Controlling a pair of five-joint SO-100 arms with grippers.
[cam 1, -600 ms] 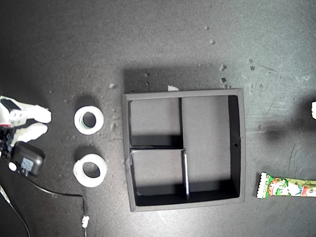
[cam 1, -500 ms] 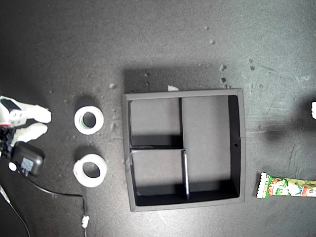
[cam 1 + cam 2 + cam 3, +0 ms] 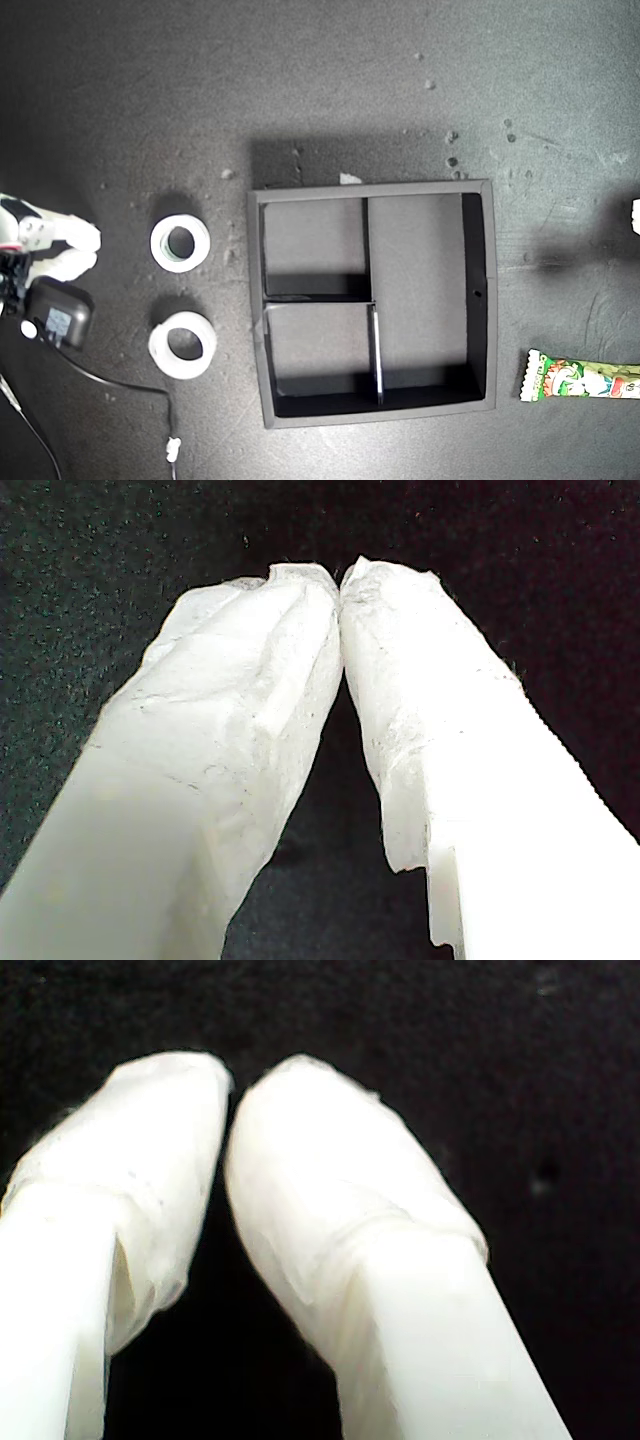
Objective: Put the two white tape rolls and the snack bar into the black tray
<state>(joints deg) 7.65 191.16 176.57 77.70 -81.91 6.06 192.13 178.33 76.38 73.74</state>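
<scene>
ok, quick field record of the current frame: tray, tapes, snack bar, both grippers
black tray: centre of exterior view, all three compartments empty
first tape roll: flat on the table, exterior view's left of the tray
second tape roll: flat on the table, below the first in that view
snack bar: on the table at the exterior view's right edge, partly cut off
my first gripper: jaws shut, holding nothing
my second gripper: jaws shut, holding nothing
task progress: nothing placed yet

The snack bar (image 3: 583, 378) runs off the exterior view's right edge, so its far end is unseen. An arm (image 3: 42, 272) at that view's left edge is cut off; which arm it is cannot be told. Another white fragment (image 3: 635, 216) barely shows at the right edge.
</scene>
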